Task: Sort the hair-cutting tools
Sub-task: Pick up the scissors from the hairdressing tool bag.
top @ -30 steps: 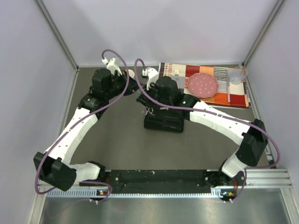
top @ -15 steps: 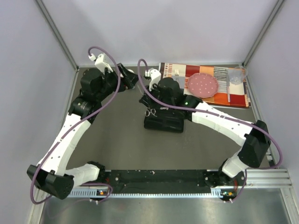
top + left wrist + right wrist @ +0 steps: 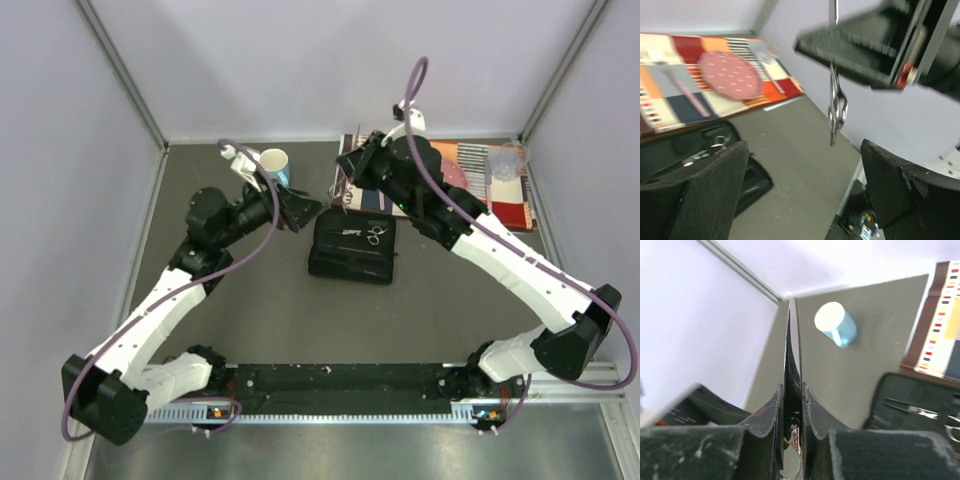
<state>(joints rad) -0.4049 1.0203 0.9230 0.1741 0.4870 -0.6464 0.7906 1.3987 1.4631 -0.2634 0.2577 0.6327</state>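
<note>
Thin silver metal scissors (image 3: 792,352) sit pinched in the right hand (image 3: 792,407), jutting past its fingertips, ahead of the left hand (image 3: 305,210), which gapes wide and empty above the grey counter (image 3: 260,300).

Blue mug (image 3: 273,162), pink plate (image 3: 730,75) — striped placemat (image 3: 685,107)

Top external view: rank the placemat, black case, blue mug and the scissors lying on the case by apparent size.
1. Placemat, though partly hidden.
2. Black case.
3. Blue mug.
4. Scissors on the case, clearly smallest.
</note>
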